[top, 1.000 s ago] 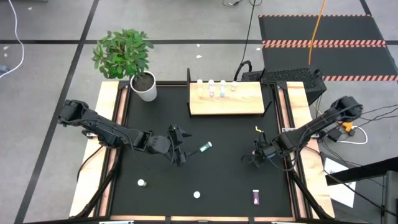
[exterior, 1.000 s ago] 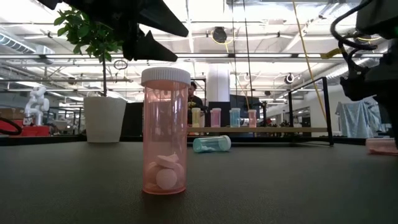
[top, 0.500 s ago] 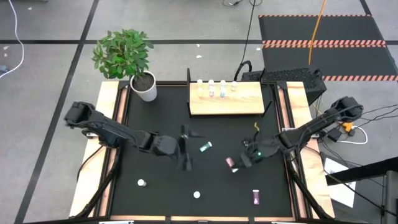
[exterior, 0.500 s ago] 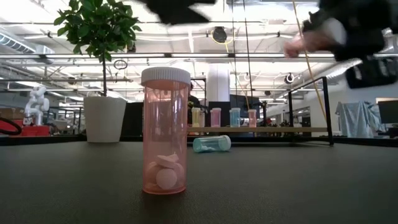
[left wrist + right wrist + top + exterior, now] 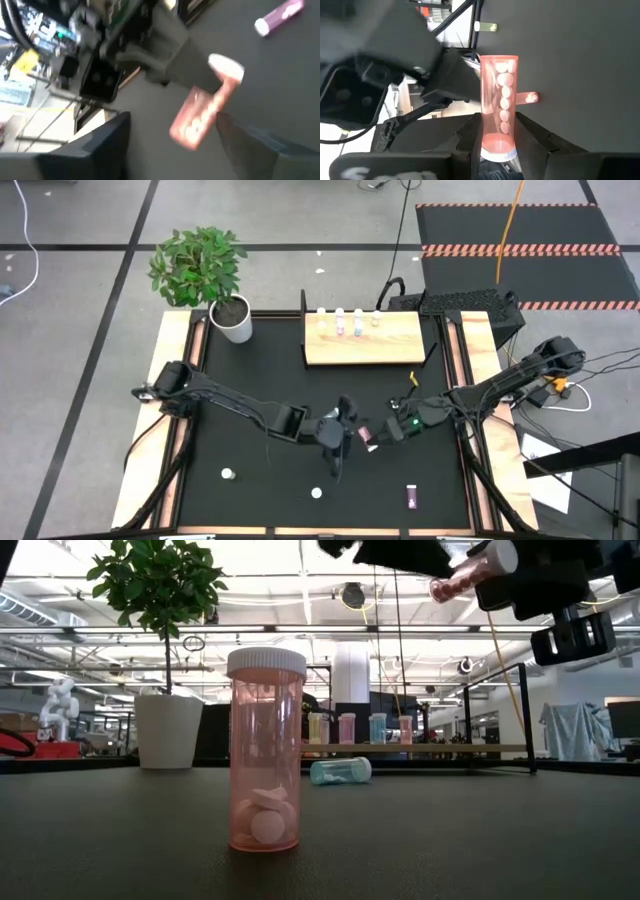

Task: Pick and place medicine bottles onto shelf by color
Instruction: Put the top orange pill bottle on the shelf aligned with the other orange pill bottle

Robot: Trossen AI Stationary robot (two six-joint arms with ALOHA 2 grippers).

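The pink medicine bottle [image 5: 499, 107] is now off the bench, clenched by its capped end in the right hand [image 5: 385, 434], where a second ago that hand hung low with nothing in it. The left hand [image 5: 340, 428] has swept across from the bench's left half and now faces the right hand at close range, its fingers [image 5: 95, 150] spread either side of the bottle's free end and starting to draw in; whether they touch it yet I cannot tell. This looks like a handover in mid-air, the bottle about to pass to the left arm for placing. Beyond both hands a teal bottle [image 5: 340, 772] lies on its side, and farther still the shelf [image 5: 365, 338] carries four upright bottles along its back edge.
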